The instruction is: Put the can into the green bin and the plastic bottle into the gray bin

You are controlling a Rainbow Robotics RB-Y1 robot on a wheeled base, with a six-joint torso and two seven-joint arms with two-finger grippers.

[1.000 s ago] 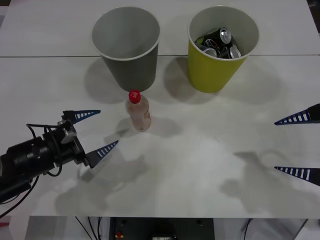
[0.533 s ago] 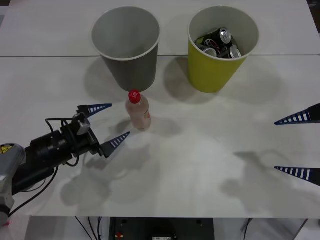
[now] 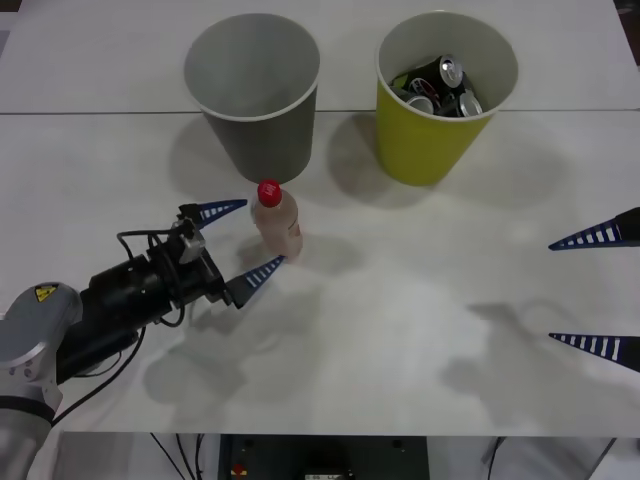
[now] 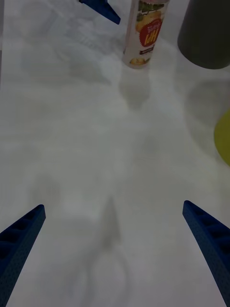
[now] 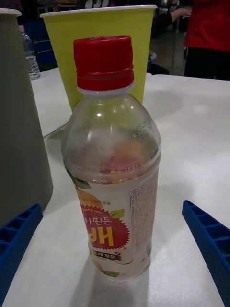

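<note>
The left claw (image 3: 244, 240) is reaching low over the desk (image 3: 400, 320) with its fingers spread apart, and the bottle (image 3: 277, 222) is standing upright just ahead of it, between the fingertips but not yet clamped. Beyond the bottle the gray bin (image 3: 255, 90) is standing close. A finger nudging the light bottle could tip it over. The right claw (image 3: 600, 290) is waiting open, well apart.

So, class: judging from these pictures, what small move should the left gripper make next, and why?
Probably ease forward slightly, then close: the left gripper is open, its fingers flanking the upright plastic bottle without touching it, and the gray bin stands just behind.
</note>
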